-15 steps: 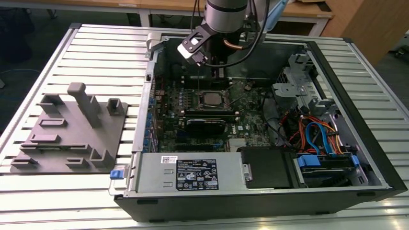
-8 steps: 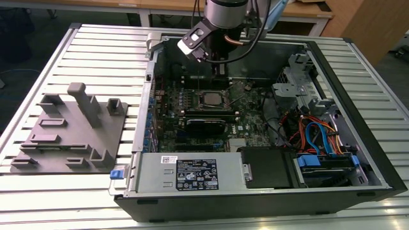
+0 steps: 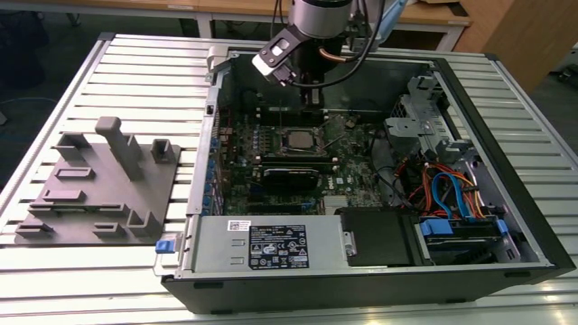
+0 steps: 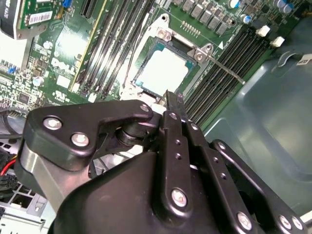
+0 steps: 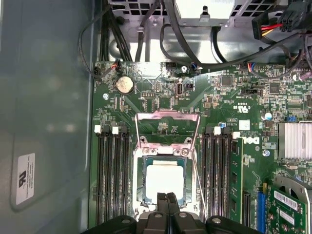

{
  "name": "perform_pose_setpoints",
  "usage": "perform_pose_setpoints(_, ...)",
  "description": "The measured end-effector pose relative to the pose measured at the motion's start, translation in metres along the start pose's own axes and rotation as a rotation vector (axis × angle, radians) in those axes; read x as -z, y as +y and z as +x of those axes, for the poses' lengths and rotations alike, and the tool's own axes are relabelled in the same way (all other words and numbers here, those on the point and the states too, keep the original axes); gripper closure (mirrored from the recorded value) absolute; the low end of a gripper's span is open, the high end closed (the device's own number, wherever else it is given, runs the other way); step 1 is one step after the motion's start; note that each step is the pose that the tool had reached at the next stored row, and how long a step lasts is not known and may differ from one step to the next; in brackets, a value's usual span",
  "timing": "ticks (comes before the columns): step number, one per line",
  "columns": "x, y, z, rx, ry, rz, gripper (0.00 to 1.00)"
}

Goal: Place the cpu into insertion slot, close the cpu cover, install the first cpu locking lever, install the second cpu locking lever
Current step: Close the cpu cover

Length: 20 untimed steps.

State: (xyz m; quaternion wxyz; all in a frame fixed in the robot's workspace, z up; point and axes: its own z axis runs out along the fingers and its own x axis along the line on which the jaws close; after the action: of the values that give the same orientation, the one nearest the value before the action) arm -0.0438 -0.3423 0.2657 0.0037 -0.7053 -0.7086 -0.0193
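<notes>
The cpu (image 5: pixel 165 180) (image 4: pixel 163 70) lies flat in the insertion slot (image 3: pixel 281 140) on the motherboard, its pale silver top showing. The cpu cover (image 5: pixel 165 152) stands open beside it as a thin metal frame. A straight locking lever (image 4: pixel 224 68) sticks out from one corner of the socket, beside the memory slots. In both wrist views my gripper (image 5: pixel 166 197) (image 4: pixel 171 97) hangs just above the socket's edge. Its black fingers are shut, tips together with nothing between them. In the exterior view the gripper (image 3: pixel 312 101) reaches down into the case behind the socket.
Long black memory slots (image 5: pixel 112 175) flank the socket on both sides. A grey power-supply box (image 3: pixel 271 244) and coloured cables (image 3: pixel 442 189) fill the case's front. The case wall (image 5: pixel 44 97) stands close by. A grey fixture plate (image 3: pixel 99 183) sits on the table outside.
</notes>
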Motion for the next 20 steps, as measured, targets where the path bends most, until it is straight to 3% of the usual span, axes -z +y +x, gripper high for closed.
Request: perform_pose_setpoints(20, -0.0002, 0.0072, 0.0001, 0.000, 0.0001, 0.0000, 0.90)
